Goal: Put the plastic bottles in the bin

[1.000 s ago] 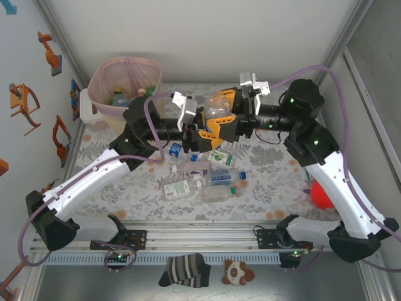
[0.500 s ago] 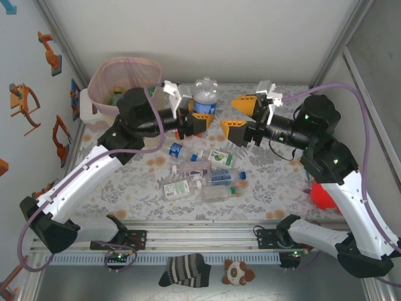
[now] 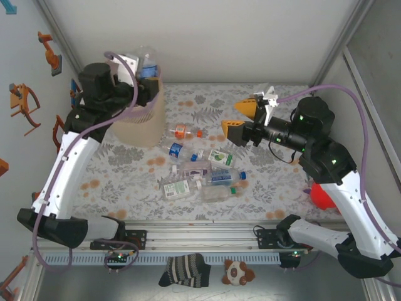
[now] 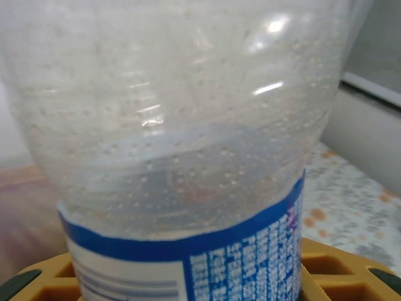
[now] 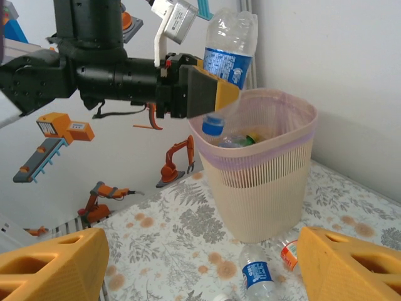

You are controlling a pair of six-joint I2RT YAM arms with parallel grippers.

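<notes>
My left gripper [image 3: 148,80] is shut on a clear plastic bottle with a blue label [image 3: 145,63], held cap-down just above the bin [image 3: 143,122]. The bin is beige with a pink liner, and in the right wrist view several bottles [image 5: 245,138] lie inside the bin [image 5: 266,182] below the held bottle [image 5: 229,53]. That bottle [image 4: 188,157] bulks large in the left wrist view, above the orange fingers [image 4: 351,269]. My right gripper [image 3: 239,119] hangs open and empty over the middle of the table. Several bottles [image 3: 203,175] lie loose on the table, among them an orange-labelled one [image 3: 183,132] and a blue-labelled one [image 3: 177,150].
A red object [image 3: 321,194] lies at the table's right edge beside my right arm. A striped sock [image 3: 185,269] and a small plush toy [image 3: 237,271] sit below the front rail. Walls close in behind and to both sides.
Both grippers were on the bottle at mid-table; the right one let go and drew back to the right. My left arm swung the bottle left and up over the bin.
</notes>
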